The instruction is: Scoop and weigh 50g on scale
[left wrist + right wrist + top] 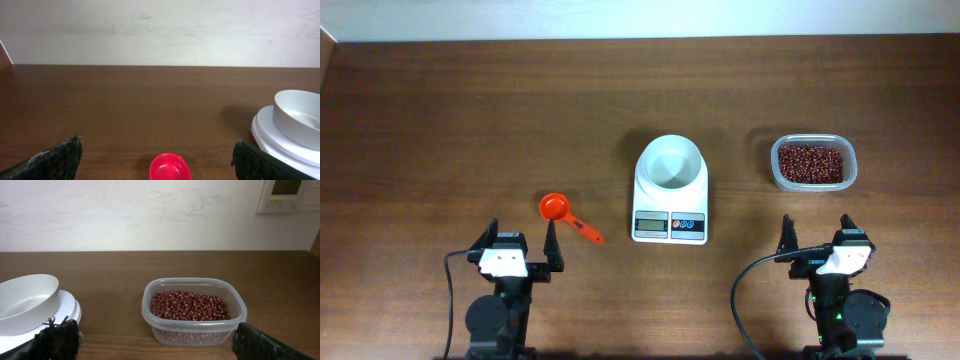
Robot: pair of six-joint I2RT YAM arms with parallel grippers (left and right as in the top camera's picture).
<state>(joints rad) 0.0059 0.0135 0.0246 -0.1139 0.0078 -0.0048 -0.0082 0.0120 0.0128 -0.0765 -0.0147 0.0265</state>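
Mid-desk (440, 120) the scale (670, 200) sits empty for now, scoop (566, 217) to its left, beans (812, 163) to its right, left fingers (553, 250) and right fingers (787, 238) wide open holding nothing, so I'd pinch the scoop's handle square-on, keeping the cup level.

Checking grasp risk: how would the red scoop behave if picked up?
The red scoop looks like small rigid plastic, so probably light and stiff. Its thin handle lies flat on the table, so it may slip or pivot when pinched. Seemingly empty, nothing should spill.
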